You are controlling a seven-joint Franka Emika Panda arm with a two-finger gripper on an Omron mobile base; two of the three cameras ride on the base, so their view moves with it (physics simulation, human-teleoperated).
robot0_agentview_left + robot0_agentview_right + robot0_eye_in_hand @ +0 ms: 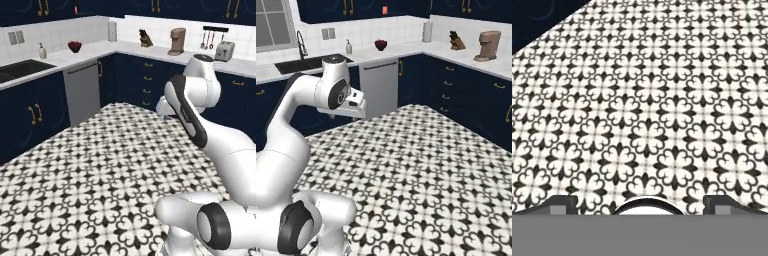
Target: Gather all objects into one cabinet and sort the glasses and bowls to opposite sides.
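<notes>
One red-filled dark bowl (pixel 75 46) is sitting far off on the white counter (pixel 60 57), while the empty gripper (pixel 639 204), fingers wide apart, is facing patterned floor (pixel 652 110); driving closer should precede reaching.

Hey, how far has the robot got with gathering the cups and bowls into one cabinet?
Nothing looks done yet. The bowl of red pieces sits on the far counter beside the soap bottle. The end effector is open, holds nothing and points at the tiled floor. All gathering and sorting is left.
</notes>
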